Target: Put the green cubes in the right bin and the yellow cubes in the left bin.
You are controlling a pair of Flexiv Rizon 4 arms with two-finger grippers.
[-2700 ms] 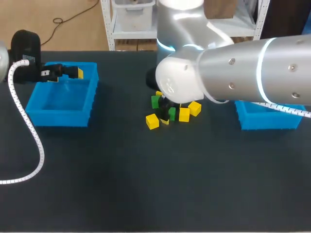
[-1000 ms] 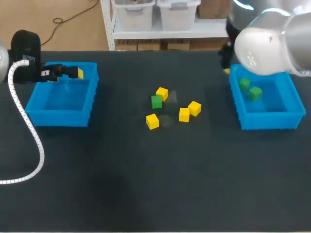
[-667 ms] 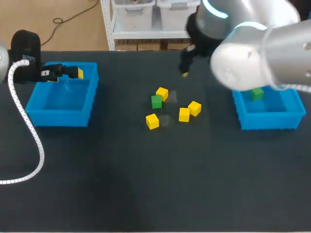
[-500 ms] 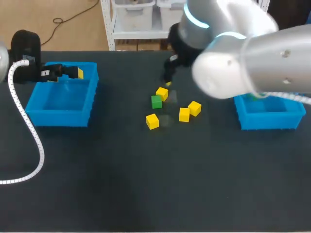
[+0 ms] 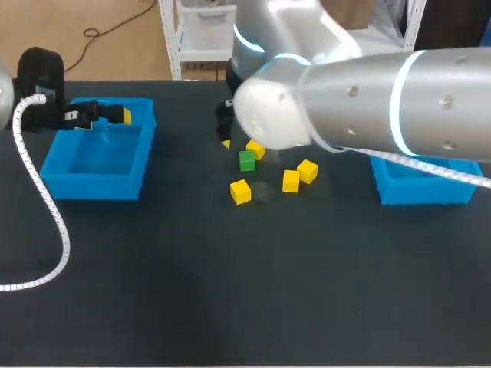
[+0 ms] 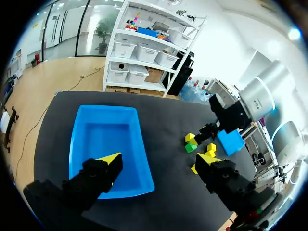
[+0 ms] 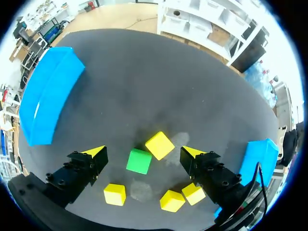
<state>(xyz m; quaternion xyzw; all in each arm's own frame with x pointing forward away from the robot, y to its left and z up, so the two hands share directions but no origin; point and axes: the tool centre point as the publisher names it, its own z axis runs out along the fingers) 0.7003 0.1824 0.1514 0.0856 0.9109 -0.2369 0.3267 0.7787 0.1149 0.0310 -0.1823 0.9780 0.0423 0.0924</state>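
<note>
One green cube (image 5: 246, 161) lies mid-table among several yellow cubes, one (image 5: 256, 148) touching its far side. My right arm (image 5: 345, 100) reaches in over them. In the right wrist view my right gripper (image 7: 143, 152) is open above the cluster, with the green cube (image 7: 138, 161) and a yellow cube (image 7: 160, 145) between its fingers, untouched. My left gripper (image 5: 100, 115) hangs open and empty over the far rim of the left bin (image 5: 100, 180). The left wrist view shows that bin (image 6: 82, 144) empty under the left gripper (image 6: 159, 161). The right arm hides most of the right bin (image 5: 422, 192).
Three more yellow cubes (image 5: 240, 191) (image 5: 291, 181) (image 5: 308, 170) lie on the near side of the cluster. A white coiled cable (image 5: 46, 207) trails from the left arm across the table's left side.
The right arm has swung from over the right bin leftward to above the cube cluster, with its gripper open. The left arm and the cubes have not moved.
</note>
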